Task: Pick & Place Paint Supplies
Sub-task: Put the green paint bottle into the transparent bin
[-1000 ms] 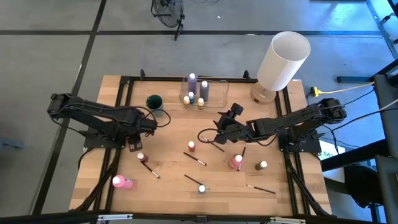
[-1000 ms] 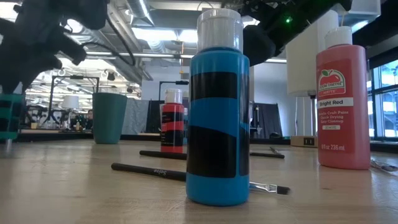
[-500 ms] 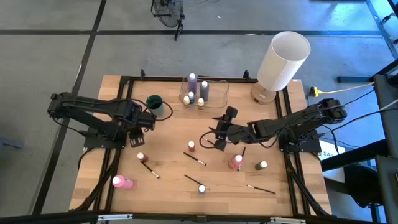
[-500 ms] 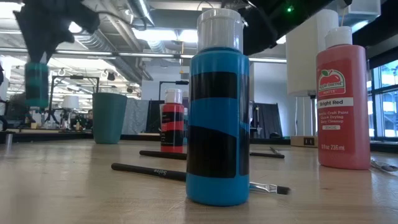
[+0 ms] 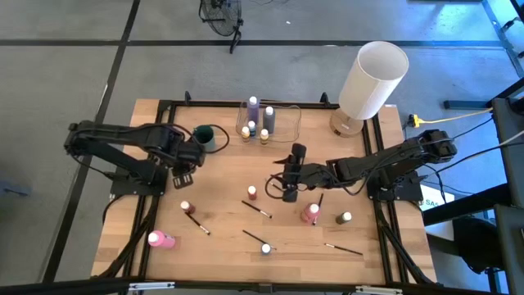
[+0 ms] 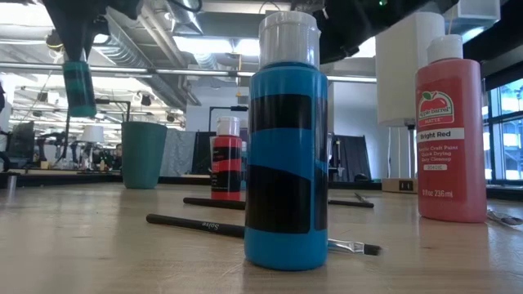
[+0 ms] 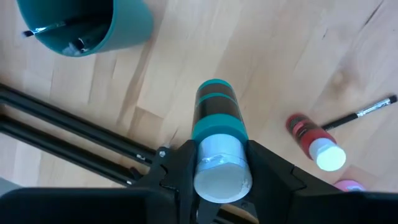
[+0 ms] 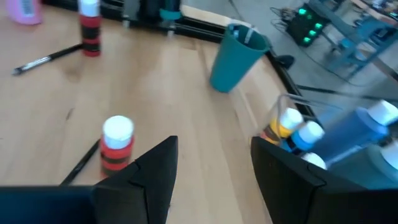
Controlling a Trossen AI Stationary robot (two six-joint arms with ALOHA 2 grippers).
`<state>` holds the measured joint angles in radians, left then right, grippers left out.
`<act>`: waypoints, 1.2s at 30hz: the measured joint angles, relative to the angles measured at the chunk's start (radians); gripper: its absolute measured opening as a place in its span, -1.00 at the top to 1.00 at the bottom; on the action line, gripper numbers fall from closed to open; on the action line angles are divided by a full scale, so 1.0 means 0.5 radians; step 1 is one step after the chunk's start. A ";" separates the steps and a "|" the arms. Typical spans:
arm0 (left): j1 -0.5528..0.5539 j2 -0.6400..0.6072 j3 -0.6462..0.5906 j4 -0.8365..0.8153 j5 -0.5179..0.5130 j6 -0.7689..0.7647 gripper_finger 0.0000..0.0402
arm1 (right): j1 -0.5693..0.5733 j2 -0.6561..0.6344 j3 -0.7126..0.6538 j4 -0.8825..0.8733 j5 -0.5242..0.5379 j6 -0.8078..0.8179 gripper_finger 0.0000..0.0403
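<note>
Teal bottle (image 7: 216, 121) with dark bands is pinched just under its pale cap by the left gripper (image 7: 217, 168), lifted clear of the wooden table (image 5: 221, 213), left of centre in the high view beside the teal cup (image 5: 203, 135). Right gripper (image 8: 211, 165) hangs mid-table with its jaws apart and nothing between them, near a small red bottle (image 8: 116, 146). Other bottles and brushes lie scattered across the lower half of the high view.
</note>
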<state>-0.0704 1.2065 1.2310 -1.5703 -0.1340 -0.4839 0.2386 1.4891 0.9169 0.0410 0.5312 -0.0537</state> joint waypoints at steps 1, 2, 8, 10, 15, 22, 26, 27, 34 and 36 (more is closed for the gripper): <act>0.000 0.012 0.001 0.000 0.001 0.000 0.43 | 0.000 0.000 0.000 -0.009 0.016 0.019 -0.02; 0.000 0.023 0.001 -0.001 0.003 0.000 0.43 | 0.000 0.000 0.000 -0.015 0.029 0.032 -0.03; 0.000 0.110 0.002 -0.002 0.060 0.051 0.43 | 0.000 0.000 0.000 -0.040 0.032 0.073 -0.18; 0.000 0.137 0.002 0.000 0.062 0.054 0.43 | 0.000 0.000 0.000 -0.046 0.032 0.093 -0.24; 0.000 0.214 0.025 -0.008 0.090 0.123 0.43 | 0.001 0.000 0.000 -0.044 0.033 0.092 -0.36; 0.000 0.351 0.404 0.001 0.032 0.273 0.43 | 0.000 0.000 0.000 0.040 0.191 -0.022 -0.39; -0.028 0.412 0.608 0.032 -0.225 0.387 0.43 | 0.002 0.000 0.000 0.127 0.178 -0.044 -0.39; -0.037 0.421 0.627 0.059 -0.286 0.424 0.43 | 0.002 0.000 0.000 0.132 0.177 -0.044 -0.39; -0.054 0.466 0.639 0.310 -0.280 0.663 0.43 | 0.001 -0.001 0.000 0.390 0.046 -0.118 -0.39; -0.058 0.497 0.637 0.387 -0.269 0.748 0.43 | 0.000 -0.001 0.000 0.508 -0.016 -0.124 -0.39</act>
<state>-0.0992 1.4549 1.5494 -1.3771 -0.2684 -0.1099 0.2386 1.4887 0.9169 0.2952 0.5233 -0.1155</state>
